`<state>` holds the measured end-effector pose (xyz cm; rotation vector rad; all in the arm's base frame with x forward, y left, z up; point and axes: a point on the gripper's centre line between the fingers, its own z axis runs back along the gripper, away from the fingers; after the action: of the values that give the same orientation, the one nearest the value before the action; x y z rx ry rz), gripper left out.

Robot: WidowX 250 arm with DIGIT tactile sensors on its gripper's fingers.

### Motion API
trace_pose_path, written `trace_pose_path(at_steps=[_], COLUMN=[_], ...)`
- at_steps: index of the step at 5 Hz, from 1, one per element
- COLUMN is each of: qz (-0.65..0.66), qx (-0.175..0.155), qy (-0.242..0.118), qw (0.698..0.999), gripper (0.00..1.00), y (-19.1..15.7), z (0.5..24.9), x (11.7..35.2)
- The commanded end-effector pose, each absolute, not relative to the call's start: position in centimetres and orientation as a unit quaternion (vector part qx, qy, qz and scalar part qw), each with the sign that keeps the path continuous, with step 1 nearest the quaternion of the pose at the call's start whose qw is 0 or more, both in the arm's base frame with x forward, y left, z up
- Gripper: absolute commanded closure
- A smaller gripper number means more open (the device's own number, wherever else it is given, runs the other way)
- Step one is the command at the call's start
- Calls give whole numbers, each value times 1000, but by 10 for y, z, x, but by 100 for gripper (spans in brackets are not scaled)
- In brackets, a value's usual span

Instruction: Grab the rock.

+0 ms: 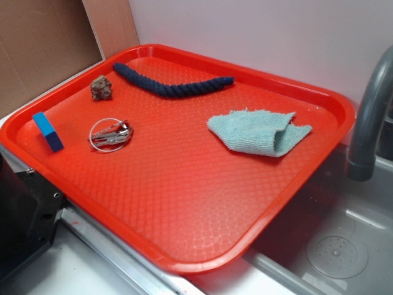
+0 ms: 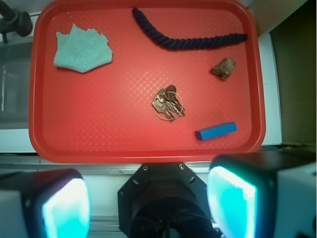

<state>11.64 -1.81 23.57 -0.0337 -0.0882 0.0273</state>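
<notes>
The rock point(image 1: 102, 87) is a small lumpy brown-grey stone. It lies on the red tray point(image 1: 184, 203) near its far left corner, just left of the dark blue rope point(image 1: 172, 85). In the wrist view the rock point(image 2: 224, 68) is at the upper right of the tray point(image 2: 99, 134). My gripper point(image 2: 148, 203) is open and empty, high above the tray's near edge and well short of the rock. Its two cyan pads point(image 2: 230, 201) stand wide apart. The gripper does not show in the exterior view.
A blue block point(image 1: 48, 131) and a ring of metal keys point(image 1: 111, 134) lie at the tray's left. A light teal cloth point(image 1: 258, 132) lies at the right. A grey faucet point(image 1: 368, 117) and a sink point(image 1: 338, 246) are to the right.
</notes>
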Motion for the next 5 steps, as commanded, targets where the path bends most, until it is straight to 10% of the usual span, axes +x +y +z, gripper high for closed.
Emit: trace_pose_path(at_steps=[1, 5], qz=[14, 304], qx=[-17, -32], qy=[-44, -125], qw=[999, 944], gripper=[0, 0], y=[-18, 50], z=[236, 165], x=[116, 162])
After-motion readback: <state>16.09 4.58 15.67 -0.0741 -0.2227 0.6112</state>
